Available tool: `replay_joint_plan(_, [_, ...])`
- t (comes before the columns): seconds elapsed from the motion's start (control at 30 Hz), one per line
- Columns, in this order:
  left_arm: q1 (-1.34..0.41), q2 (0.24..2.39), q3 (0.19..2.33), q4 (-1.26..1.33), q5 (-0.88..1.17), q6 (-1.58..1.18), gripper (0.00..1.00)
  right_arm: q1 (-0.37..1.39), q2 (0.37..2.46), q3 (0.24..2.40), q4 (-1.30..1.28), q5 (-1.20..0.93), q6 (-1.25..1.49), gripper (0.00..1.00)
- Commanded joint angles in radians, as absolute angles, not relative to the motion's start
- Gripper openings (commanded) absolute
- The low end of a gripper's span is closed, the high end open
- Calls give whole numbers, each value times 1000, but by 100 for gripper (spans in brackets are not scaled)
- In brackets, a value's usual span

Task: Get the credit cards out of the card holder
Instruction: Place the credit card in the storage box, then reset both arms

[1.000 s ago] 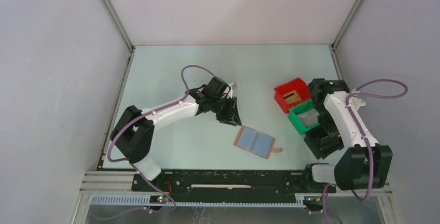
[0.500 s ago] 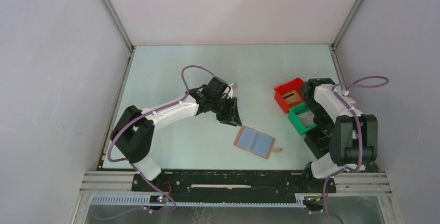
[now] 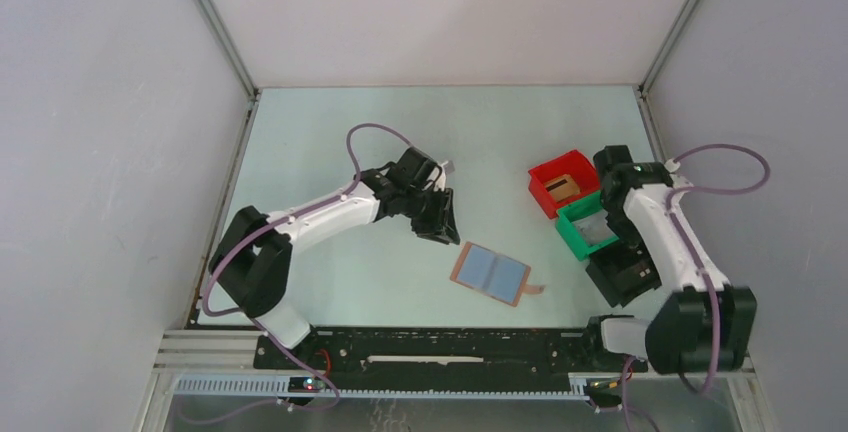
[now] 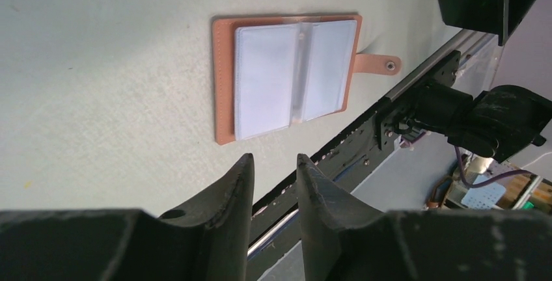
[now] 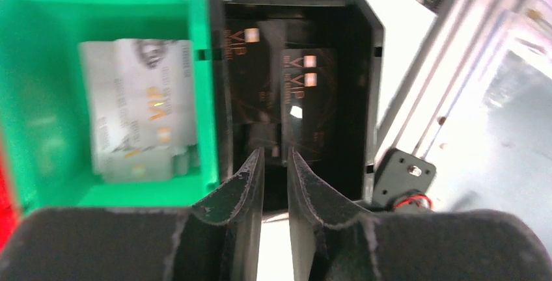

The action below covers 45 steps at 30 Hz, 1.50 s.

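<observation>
The card holder (image 3: 490, 274) lies open and flat on the table, tan with two blue-grey panels (image 4: 286, 76) and a side tab (image 4: 379, 65). Whether cards remain in its panels cannot be told. My left gripper (image 4: 274, 160) hovers up-left of it (image 3: 438, 224), open and empty. My right gripper (image 5: 275, 153) hangs over the black bin (image 5: 364, 66) and is narrowly open with nothing between its fingers. Black credit cards (image 5: 289, 92) lie in that bin. Silver cards (image 5: 140, 112) lie in the green bin (image 5: 26, 99).
Red bin (image 3: 545, 174), green bin (image 3: 572, 234) and black bin (image 3: 604, 279) stand in a row at the right. The red bin holds a brownish card (image 3: 563, 188). The black base rail (image 3: 430, 345) runs along the near edge. Enclosure walls stand on three sides.
The right arm swung its elbow left, then back out to the right above the bins, and its jaws have parted. The left arm and card holder have barely moved.
</observation>
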<state>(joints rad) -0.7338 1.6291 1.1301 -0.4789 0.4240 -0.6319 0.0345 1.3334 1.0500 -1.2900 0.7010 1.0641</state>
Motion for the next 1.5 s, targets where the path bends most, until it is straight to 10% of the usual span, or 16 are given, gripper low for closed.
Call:
replay_joint_plan(0.0, [-703, 1528, 1237, -559, 359, -551, 38, 41, 1123, 1056, -1078, 520, 742, 27])
replay_joint_plan(0.3, [-509, 1333, 1368, -764, 143, -455, 40, 121, 680, 1068, -633, -61, 383, 44])
replay_joint_plan(0.63, [-350, 1000, 1329, -751, -209, -409, 45, 300, 647, 1020, -421, -193, 264, 50])
replay_joint_plan(0.83, [-350, 816, 1162, -626, -293, -401, 65, 513, 689, 861, -210, -117, 183, 83])
replay_joint_plan(1.47, [-350, 715, 1035, -535, -315, -417, 72, 672, 714, 725, -113, 169, 210, 83])
